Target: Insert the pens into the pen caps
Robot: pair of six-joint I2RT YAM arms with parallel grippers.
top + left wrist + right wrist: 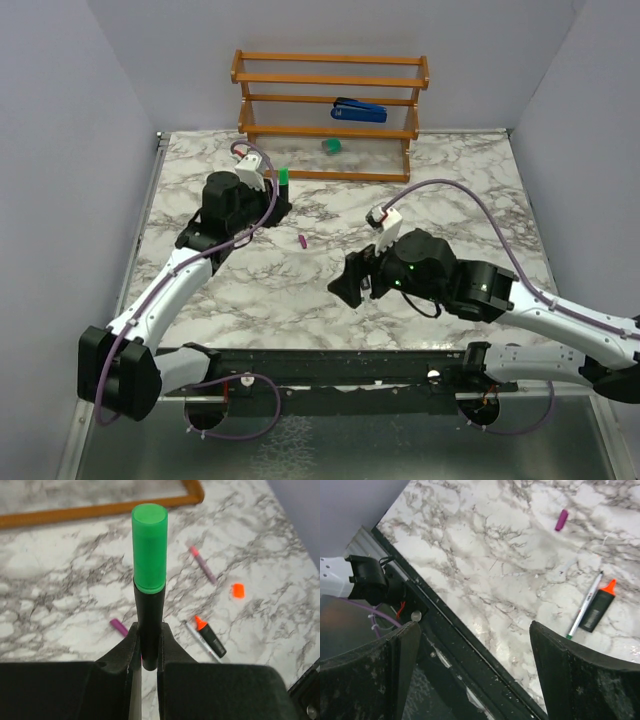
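My left gripper [148,630] is shut on a stubby black marker [150,610] that stands upright and wears the bright green cap [149,545]; the capped marker also shows in the top view [284,178]. A magenta-purple cap [119,627] lies on the marble, and it shows in the top view too [302,241]. The orange-tipped marker [210,636] lies uncapped beside the thin grey pen [197,637]. The thin pink pen [202,565] and the orange cap [238,590] lie farther off. My right gripper [475,630] is open and empty above the table's front edge, left of the orange marker [600,607]. No pale pink cap shows.
A wooden rack [330,115] stands at the back with a blue stapler [358,110] and a green block [332,146] on it. The black front rail [470,645] lies under my right gripper. Grey walls close in both sides.
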